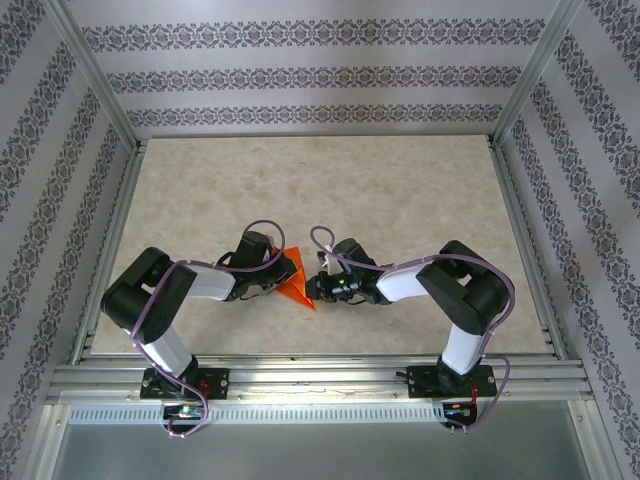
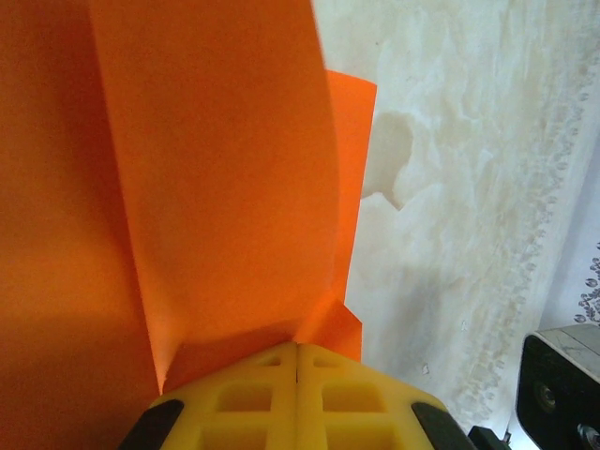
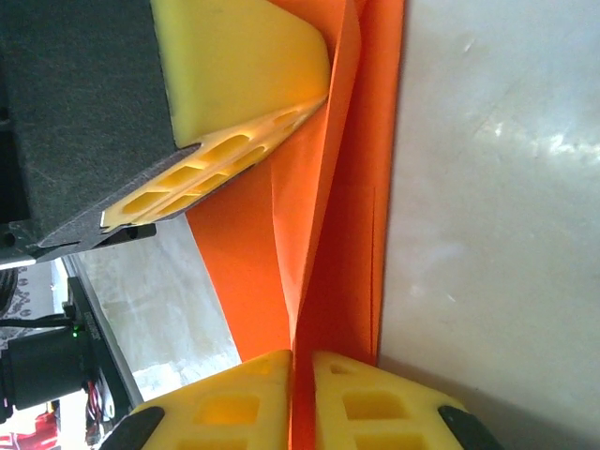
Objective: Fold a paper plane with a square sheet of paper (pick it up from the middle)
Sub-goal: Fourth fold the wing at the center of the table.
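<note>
left gripper [image 2: 298, 349]: ribbed yellow plastic fingers pressed together, pinching the edge of the orange paper.
right gripper [image 3: 302, 358]: latticed yellow fingers almost closed, with a thin orange layer clamped between them.
sheet of paper [image 1: 297, 280]: bright orange, thin and matte. It is folded to a triangular outline with sharp creases and overlapping flaps, held between both grippers at the table's near middle.
table [image 1: 400, 200]: smooth beige marbled top with a faint gloss.
</note>
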You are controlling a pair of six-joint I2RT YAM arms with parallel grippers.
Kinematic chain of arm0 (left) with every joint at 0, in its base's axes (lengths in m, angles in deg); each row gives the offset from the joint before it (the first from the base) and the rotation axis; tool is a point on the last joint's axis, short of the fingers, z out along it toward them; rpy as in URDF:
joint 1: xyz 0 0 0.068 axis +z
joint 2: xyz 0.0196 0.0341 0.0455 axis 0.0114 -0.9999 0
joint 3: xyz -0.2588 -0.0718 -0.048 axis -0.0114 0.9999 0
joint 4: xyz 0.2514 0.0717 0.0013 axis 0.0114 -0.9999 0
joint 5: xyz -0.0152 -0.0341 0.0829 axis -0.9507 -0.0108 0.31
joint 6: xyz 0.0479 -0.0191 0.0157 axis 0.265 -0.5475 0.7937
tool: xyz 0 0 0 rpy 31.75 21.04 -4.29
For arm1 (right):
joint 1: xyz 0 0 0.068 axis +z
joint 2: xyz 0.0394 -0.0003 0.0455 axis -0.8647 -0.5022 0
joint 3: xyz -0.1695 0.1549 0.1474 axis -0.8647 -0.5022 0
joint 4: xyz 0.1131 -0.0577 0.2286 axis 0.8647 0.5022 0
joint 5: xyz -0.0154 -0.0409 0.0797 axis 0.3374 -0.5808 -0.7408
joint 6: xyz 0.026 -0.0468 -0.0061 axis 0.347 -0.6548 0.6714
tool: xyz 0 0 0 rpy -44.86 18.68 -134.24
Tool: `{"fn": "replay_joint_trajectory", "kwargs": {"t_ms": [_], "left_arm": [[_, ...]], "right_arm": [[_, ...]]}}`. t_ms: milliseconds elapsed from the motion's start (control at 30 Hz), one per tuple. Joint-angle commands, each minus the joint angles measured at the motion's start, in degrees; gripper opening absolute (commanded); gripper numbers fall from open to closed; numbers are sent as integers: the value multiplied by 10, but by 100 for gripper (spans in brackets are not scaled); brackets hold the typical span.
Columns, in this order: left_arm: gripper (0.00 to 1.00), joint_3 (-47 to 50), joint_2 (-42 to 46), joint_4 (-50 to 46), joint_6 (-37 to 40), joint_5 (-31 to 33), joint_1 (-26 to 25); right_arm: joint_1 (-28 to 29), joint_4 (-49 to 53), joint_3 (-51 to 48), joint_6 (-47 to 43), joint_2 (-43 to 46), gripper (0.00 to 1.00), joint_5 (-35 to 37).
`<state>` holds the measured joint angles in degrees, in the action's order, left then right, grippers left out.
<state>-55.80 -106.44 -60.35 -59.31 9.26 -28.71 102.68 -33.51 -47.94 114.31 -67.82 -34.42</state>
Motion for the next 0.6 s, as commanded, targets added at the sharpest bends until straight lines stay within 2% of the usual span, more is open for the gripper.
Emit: {"fn": "replay_joint_trajectory", "kwargs": {"t_ms": [0,300,567], "left_arm": [[5,4,-15,-14,14,-4,4],[5,8,-12,-11,12,-2,4],[5,10,-13,-11,12,-3,4]], "right_arm": [[-6,18,-15,15,-3,10,-25],[-6,27,-39,13,-16,8,-14],[-6,47,-41,11,17,12,-21]]}}
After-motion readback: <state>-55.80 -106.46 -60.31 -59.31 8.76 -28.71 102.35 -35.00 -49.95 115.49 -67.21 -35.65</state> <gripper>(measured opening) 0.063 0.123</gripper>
